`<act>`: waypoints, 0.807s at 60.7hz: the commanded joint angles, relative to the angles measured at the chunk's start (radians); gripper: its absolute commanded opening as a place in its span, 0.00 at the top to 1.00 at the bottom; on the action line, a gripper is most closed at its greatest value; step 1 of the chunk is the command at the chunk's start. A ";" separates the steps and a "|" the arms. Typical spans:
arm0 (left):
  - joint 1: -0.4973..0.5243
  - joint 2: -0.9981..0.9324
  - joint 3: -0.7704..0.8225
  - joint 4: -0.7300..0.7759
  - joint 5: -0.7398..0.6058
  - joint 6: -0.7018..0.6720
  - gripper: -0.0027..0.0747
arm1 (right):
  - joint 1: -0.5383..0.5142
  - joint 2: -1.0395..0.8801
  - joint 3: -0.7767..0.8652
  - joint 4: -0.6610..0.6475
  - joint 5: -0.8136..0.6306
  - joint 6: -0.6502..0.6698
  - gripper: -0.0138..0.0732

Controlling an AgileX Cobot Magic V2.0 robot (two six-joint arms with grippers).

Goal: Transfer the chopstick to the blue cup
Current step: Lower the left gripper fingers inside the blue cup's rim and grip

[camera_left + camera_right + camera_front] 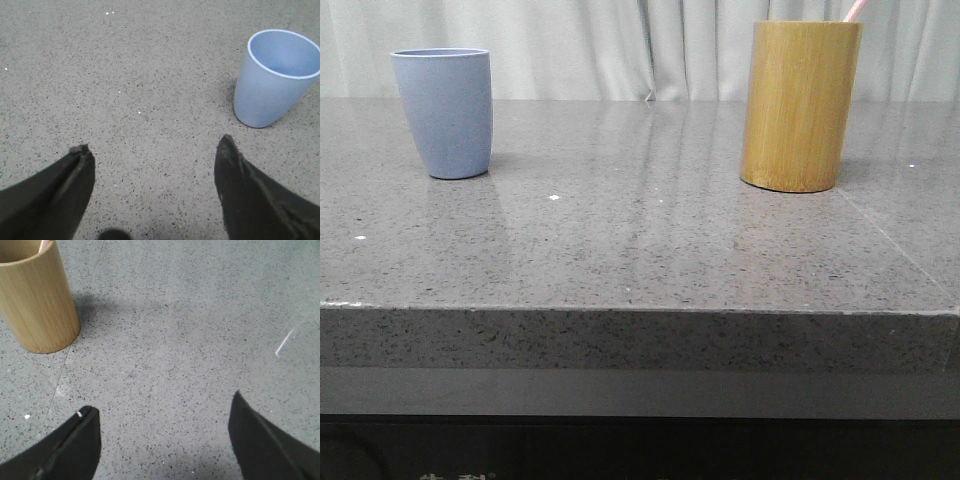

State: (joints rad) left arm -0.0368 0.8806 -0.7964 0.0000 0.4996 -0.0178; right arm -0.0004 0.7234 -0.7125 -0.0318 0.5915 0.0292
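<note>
left gripper (150, 150): jaws wide apart, holding nothing, near blue cup (275, 77) | right gripper (162, 412): wide apart, holding nothing | chopstick (855, 10) in bamboo holder (800, 105)

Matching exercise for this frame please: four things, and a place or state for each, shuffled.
1 chopstick
2 blue cup
3 bamboo holder
4 left gripper

A open, above bare table
B left side of table, nothing inside
C right side of table
D sticking out of the holder

Pairs: 1-D, 2-B, 3-C, 4-A
</note>
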 commanded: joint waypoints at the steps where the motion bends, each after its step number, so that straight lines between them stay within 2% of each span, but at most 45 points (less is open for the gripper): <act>1: -0.021 0.012 -0.089 -0.008 -0.034 -0.001 0.30 | -0.004 0.000 -0.036 -0.015 -0.065 -0.006 0.20; 14: -0.109 0.135 -0.289 -0.008 0.111 -0.001 0.37 | -0.004 0.000 -0.036 -0.015 -0.065 -0.006 0.20; 26: -0.184 0.292 -0.444 -0.008 0.189 0.003 0.39 | -0.004 0.000 -0.036 -0.015 -0.065 -0.006 0.20; 49: -0.206 0.621 -0.783 -0.016 0.446 0.003 0.40 | -0.004 0.000 -0.036 -0.015 -0.065 -0.006 0.20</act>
State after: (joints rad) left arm -0.2347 1.4754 -1.4902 0.0000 0.9441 -0.0163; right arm -0.0004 0.7234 -0.7125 -0.0318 0.5915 0.0286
